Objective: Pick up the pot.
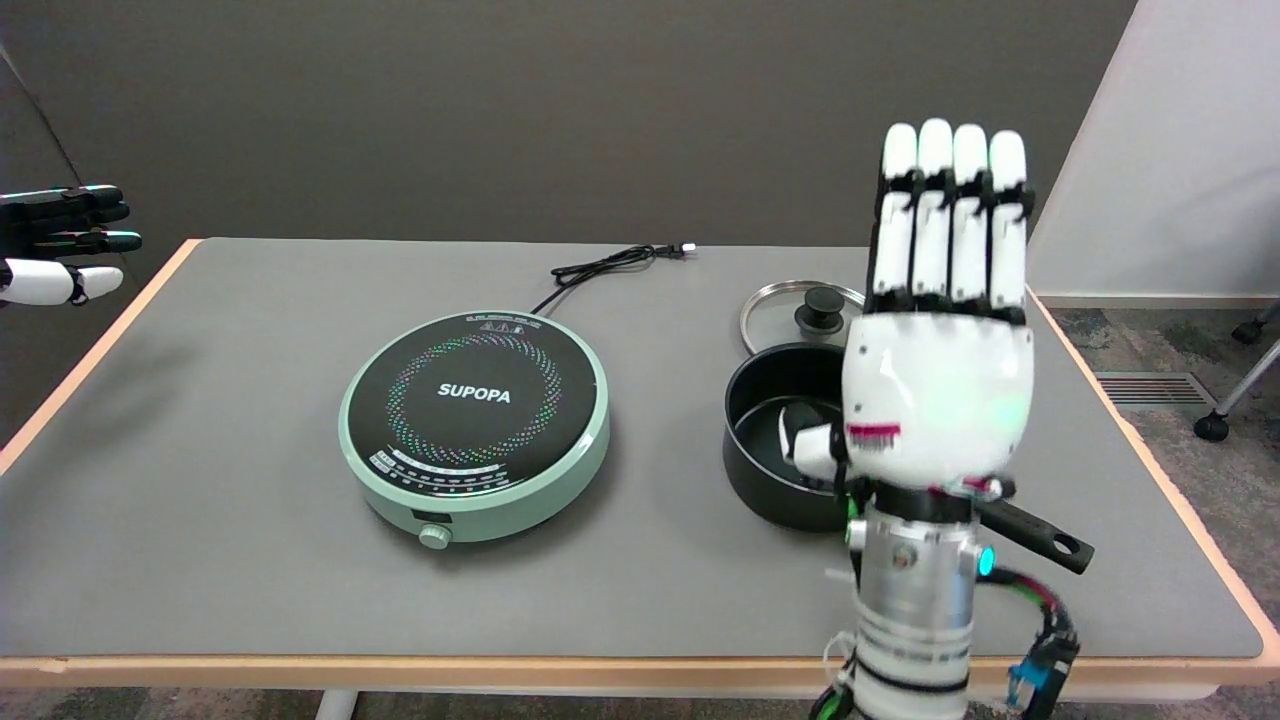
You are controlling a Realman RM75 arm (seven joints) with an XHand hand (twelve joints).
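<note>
Approach is the step in hand: the right hand [935, 400] hangs over the pot [785, 440] with its fingers [950, 215] straight, held together and pointing away from the camera, grasping nothing. Only the thumb tip shows low on its left side, in front of the pot's hollow.

The pot sits on the table [200, 540], toward the right edge and nearer the front than the back, well apart from the cooker [475, 425] at the middle. Its handle [1035, 535] sticks out toward the front right corner, passing under the wrist. The lid [800, 315] lies flat just behind the pot, toward the back edge; whether the 2 touch I cannot tell.

Next, I judge, the hand must drop and turn so the fingers can wrap the handle, which looks the natural place to grip. A closed hold is needed before any lift, and the pot's weight sits away from the handle, so it may tip.

Much is hidden. The palm covers the right half of the pot and the spot where handle meets wall. How high the hand is above the pot is hard to read from this angle. The arm is cut off at the bottom edge. The cooker's cord [610, 265] trails toward the back edge, unplugged.
</note>
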